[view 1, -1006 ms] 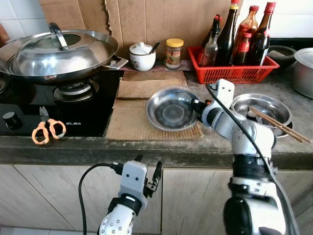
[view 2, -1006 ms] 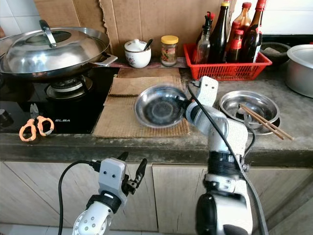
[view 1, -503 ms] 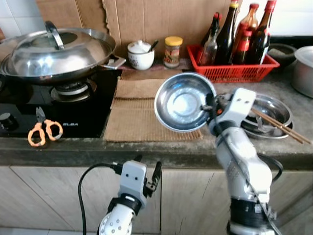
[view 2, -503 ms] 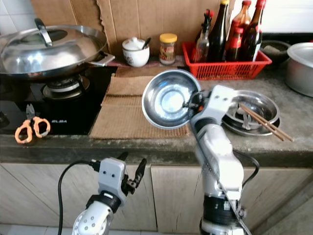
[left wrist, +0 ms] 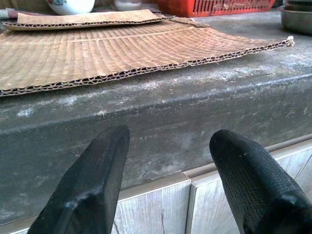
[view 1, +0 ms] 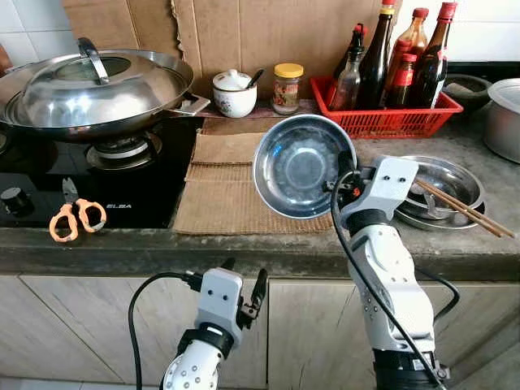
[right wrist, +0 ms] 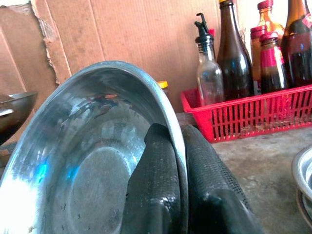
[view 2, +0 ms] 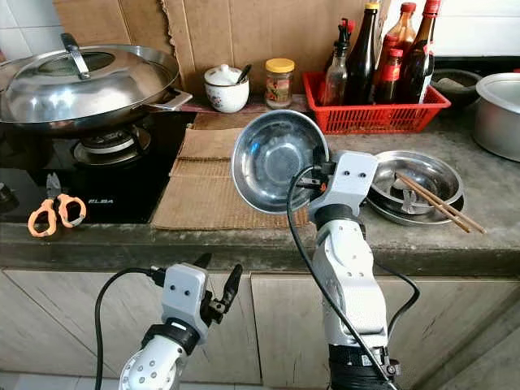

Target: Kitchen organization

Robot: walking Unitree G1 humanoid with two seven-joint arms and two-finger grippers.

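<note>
Bowl (view 1: 302, 165) now hangs lifted and tilted above the cardboard mat (view 1: 236, 191), off the counter where it lay, ready to stack. Right wrist: right gripper (right wrist: 180, 165) pinches its rim. Left wrist: left gripper (left wrist: 168, 180) fingers spread wide, idle.

A grey stone bench (view 1: 244, 252) is seen running across the kitchen, its front edge worn and mottled. Pale wood-grain cabinet doors (view 1: 81, 333) are fitted beneath it. A black glass gas hob (view 1: 138, 191) is set into the bench on the left. The wall behind is covered by torn brown cardboard (view 1: 244, 32), with white tiles (view 1: 36, 24) exposed at the far left. Flattened corrugated cardboard (view 1: 219, 195) is laid on the bench top.
</note>
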